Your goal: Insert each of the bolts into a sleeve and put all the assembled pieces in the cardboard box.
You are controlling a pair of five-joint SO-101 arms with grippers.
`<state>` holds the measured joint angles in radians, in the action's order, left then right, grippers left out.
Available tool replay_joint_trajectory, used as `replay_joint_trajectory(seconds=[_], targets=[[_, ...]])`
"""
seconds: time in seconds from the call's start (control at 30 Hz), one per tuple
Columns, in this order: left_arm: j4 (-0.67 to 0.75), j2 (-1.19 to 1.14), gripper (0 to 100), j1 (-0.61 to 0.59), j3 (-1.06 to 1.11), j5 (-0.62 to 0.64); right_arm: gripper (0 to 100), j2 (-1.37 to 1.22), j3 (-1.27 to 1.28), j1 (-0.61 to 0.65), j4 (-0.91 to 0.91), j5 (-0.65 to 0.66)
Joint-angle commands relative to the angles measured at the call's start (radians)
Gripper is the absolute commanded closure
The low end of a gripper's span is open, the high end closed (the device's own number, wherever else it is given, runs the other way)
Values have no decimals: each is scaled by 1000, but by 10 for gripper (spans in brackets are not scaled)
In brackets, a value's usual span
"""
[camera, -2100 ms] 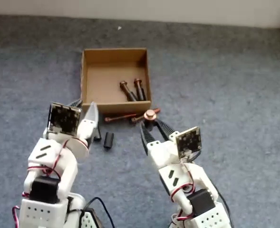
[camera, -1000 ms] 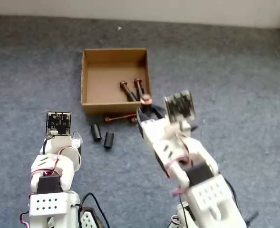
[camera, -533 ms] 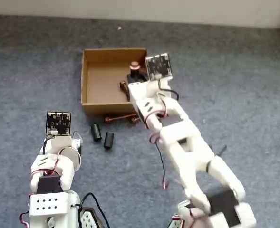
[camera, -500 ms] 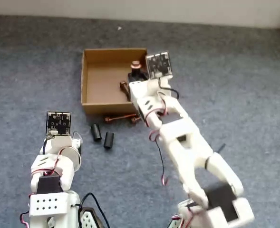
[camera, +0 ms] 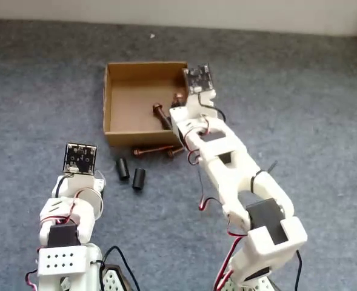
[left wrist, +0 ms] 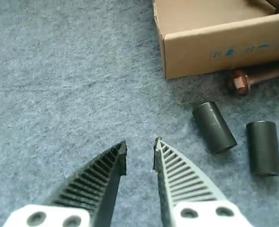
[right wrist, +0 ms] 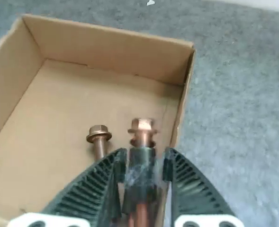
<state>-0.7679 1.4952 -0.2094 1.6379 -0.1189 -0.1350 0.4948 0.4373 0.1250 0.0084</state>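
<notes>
One sleeved bolt (right wrist: 141,126) sits released between the right pincer's fingers over the cardboard box (right wrist: 106,40), while the left pincer (left wrist: 139,149) stands apart.

Right fingers (right wrist: 106,182) stand open around the black sleeve, with the copper head pointing to the far wall, low inside the box and close to its right wall. Just left of it, a second bolt (right wrist: 99,135) lies on the box floor. Outside, along the near wall, two bare bolts (camera: 154,150) lie on the grey carpet (camera: 299,121). A little nearer and to the left, two black sleeves (left wrist: 214,126) lie side by side and apart. The left pincer hangs over carpet near and left of those sleeves, touching neither, with a narrow gap between its tips.
</notes>
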Motion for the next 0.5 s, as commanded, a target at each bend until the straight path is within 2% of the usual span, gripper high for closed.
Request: replay_joint_trajectory(seconds=[0.0,0.13,0.33,0.47], targets=[[5,5,888,-4,-5,-12,872,90,-116,-10,226,12],[5,5,888,-24,-15,-11,872,200,-157,39,450,12],[6,5,888,-82,-31,-9,872,331,-143,196,647,5],[6,5,888,-85,-31,-9,872,329,-116,292,696,-166]])
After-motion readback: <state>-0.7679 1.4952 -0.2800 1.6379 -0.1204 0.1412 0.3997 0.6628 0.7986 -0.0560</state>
